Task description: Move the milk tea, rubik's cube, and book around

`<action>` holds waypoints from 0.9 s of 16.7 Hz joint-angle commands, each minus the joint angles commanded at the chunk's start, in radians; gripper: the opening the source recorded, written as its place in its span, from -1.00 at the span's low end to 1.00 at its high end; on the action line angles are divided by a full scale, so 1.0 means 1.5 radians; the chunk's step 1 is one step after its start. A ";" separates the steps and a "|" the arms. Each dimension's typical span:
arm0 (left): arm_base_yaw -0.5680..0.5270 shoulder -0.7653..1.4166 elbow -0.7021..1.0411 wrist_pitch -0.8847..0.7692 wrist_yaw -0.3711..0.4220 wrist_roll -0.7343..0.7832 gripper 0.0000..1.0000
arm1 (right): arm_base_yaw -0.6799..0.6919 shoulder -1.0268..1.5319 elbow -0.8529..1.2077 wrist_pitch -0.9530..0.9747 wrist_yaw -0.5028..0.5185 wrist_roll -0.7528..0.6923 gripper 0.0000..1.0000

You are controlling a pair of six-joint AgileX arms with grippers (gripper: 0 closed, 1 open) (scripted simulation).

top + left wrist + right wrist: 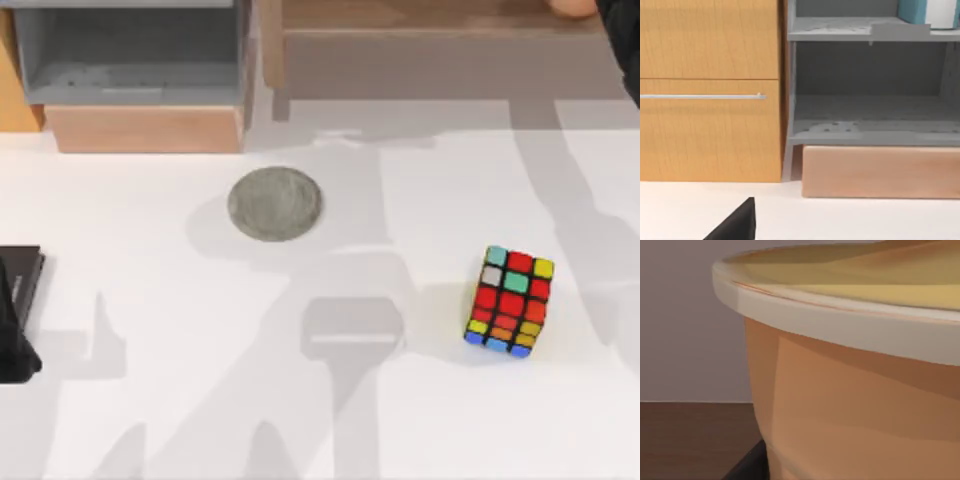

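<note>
The rubik's cube (507,302) stands alone on the white table, at the right. The milk tea (855,390), an orange-tan cup with a pale rim, looms very close in the right wrist view, standing on a dark brown wooden surface. My right gripper is shut on it, one dark fingertip (750,465) pressed against its side. From above, the cup's edge (575,7) peeks in at the back right, beside my right arm (625,45). The book (912,10), teal with white pages, stands on the grey shelf's upper level. My left gripper (15,320) is parked at the table's left edge.
A round grey coaster (275,203) lies left of the table's centre. At the back left stands a wooden cabinet (710,100) with a drawer handle, joined to grey open shelves (130,60). A brown wooden ledge (430,25) runs along the back right.
</note>
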 joint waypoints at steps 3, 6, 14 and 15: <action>0.000 0.000 0.000 0.000 0.000 0.000 1.00 | 0.003 -0.027 -0.025 0.010 0.006 0.001 -1.00; 0.000 0.000 0.000 0.000 0.000 0.000 1.00 | 0.012 -0.089 -0.110 0.022 0.011 0.002 -1.00; 0.000 0.000 0.000 0.000 0.000 0.000 1.00 | 0.027 -0.187 -0.237 0.049 0.024 0.001 -1.00; 0.000 0.000 0.000 0.000 0.000 0.000 1.00 | 0.023 -0.184 -0.234 0.047 0.023 0.002 -1.00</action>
